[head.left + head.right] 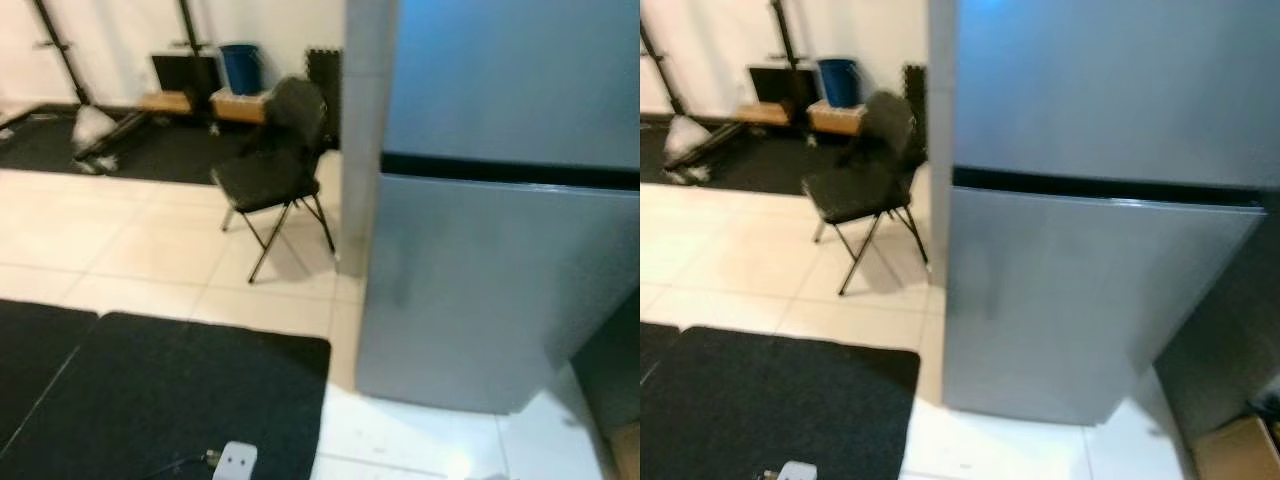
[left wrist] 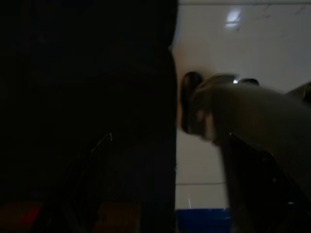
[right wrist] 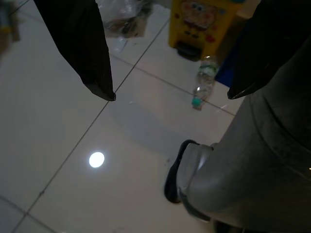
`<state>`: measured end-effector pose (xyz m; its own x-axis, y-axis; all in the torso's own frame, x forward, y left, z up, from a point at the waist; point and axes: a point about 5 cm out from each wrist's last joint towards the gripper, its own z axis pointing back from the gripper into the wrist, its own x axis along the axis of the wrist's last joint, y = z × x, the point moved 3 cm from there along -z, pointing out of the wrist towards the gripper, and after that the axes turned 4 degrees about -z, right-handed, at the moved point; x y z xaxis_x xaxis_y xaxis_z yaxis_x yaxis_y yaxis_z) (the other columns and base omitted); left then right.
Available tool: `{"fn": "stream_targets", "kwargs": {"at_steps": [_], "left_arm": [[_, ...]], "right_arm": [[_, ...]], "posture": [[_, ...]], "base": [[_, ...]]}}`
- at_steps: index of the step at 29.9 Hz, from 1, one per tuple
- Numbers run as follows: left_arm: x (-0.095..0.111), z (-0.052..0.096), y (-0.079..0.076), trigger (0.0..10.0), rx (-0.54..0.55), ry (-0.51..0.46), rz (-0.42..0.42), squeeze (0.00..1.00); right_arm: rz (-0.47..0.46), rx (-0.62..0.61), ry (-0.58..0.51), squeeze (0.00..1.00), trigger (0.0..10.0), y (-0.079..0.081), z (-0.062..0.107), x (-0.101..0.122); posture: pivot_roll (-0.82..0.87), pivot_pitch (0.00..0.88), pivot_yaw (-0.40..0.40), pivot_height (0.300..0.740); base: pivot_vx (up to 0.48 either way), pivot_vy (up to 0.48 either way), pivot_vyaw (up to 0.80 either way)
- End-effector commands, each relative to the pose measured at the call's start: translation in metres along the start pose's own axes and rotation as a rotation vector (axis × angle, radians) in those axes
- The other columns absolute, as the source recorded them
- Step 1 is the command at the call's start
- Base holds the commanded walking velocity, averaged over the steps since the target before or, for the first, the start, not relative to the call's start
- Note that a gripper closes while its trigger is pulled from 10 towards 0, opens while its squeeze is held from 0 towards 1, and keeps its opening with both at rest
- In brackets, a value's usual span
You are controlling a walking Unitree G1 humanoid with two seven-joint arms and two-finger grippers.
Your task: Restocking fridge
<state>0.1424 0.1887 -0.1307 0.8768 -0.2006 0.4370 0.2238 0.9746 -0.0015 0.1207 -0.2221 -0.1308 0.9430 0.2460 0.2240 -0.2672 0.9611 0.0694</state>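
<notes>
Head view, closed fridge [image 1: 500,250], folding chair [image 1: 275,165] beside

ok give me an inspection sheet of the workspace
surface: pale tiled floor with black mats.
job's things: grey two-door fridge, both doors shut; plastic bottle lying on the floor by a yellow box.
clutter: black folding chair, blue bin, cardboard box.
grippers: right pincer hangs open over the tiles, holding nothing; left wrist view too dark to judge.
cables: dark lead running to a white plug close to the head camera.
surroundings: white wall, black stand legs.
</notes>
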Motion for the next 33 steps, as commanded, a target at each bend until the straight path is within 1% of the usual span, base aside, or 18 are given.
{"fn": "stream_targets", "kwargs": {"at_steps": [1, 14, 33], "left_arm": [[-0.0045, 0.0005, 0.0001, 10.0, 0.000, 0.019, -0.003, 0.00], [-0.0048, 0.0005, -0.0003, 10.0, 0.000, 0.020, 0.001, 0.00], [-0.0047, 0.0003, -0.0010, 10.0, 0.003, 0.020, 0.000, 0.00]], "right_arm": [[0.004, 0.005, -0.003, 0.00, 10.0, 0.0002, 0.0001, 0.0003], [0.002, 0.020, 0.002, 0.00, 10.0, 0.0025, -0.0002, -0.0034], [0.010, 0.035, -0.002, 0.00, 10.0, 0.0041, -0.0004, 0.0023]], "posture": [[-0.02, 0.000, -0.033, 0.740], [-0.02, 0.000, -0.032, 0.740], [-0.02, 0.000, -0.037, 0.740]], "base": [[0.000, 0.000, 0.79], [0.000, 0.000, 0.79], [0.000, 0.000, 0.79]]}}
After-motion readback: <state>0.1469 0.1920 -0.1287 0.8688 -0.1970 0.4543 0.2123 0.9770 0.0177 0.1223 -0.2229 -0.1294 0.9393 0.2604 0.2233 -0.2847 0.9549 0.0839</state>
